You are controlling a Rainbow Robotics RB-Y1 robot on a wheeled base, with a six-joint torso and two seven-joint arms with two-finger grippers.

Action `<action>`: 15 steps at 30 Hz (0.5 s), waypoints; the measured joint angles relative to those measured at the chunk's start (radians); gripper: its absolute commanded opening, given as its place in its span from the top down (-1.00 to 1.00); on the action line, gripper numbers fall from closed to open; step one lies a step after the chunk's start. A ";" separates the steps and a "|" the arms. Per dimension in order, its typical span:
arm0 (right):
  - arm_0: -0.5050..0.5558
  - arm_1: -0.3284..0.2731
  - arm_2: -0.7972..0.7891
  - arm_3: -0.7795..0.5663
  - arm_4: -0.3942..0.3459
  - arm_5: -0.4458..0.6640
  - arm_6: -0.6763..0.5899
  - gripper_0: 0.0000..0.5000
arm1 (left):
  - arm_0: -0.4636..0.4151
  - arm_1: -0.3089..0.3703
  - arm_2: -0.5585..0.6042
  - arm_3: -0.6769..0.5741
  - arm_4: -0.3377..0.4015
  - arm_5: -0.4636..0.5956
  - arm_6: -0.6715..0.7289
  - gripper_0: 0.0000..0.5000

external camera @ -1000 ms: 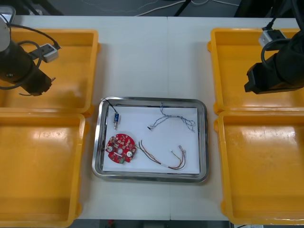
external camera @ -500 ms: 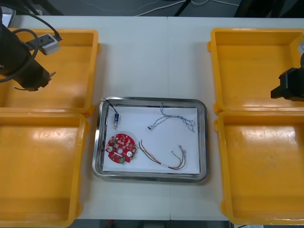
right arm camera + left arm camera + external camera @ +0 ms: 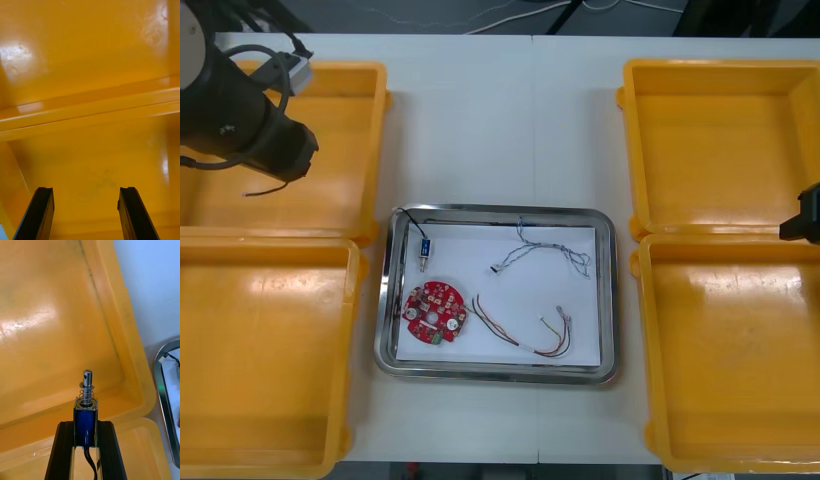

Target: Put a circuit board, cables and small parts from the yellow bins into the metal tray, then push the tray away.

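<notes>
My left gripper (image 3: 85,426) is shut on a small metal part (image 3: 86,413), a blue body with a spring and pin and a black lead trailing from it. It hangs over the far left yellow bin (image 3: 340,110), where the left arm (image 3: 250,125) reaches in. The metal tray (image 3: 498,374) holds a round red circuit board (image 3: 435,312), another small metal part (image 3: 423,250), a blue and white cable (image 3: 548,250) and a red and yellow cable (image 3: 530,338). My right gripper (image 3: 88,193) is open over the ridge between the two right bins, with nothing between its fingers.
Near left bin (image 3: 270,350), far right bin (image 3: 710,140) and near right bin (image 3: 730,360) show bare floors. The tray's rim (image 3: 160,378) lies past the bin wall in the left wrist view. Bare table lies beyond the tray.
The left arm has swung right over the far left bin, toward the tray side. The right arm has drawn back to the right edge of the front view.
</notes>
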 measured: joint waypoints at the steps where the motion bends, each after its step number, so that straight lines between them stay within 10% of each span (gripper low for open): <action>1: 0.008 -0.001 -0.003 -0.002 0.002 0.000 0.000 -1.00 | 0.000 0.000 -0.013 -0.008 0.001 0.000 0.000 1.00; 15: 0.071 -0.001 -0.017 -0.014 0.001 0.000 0.000 -1.00 | -0.018 -0.006 -0.174 -0.052 0.006 0.000 0.318 1.00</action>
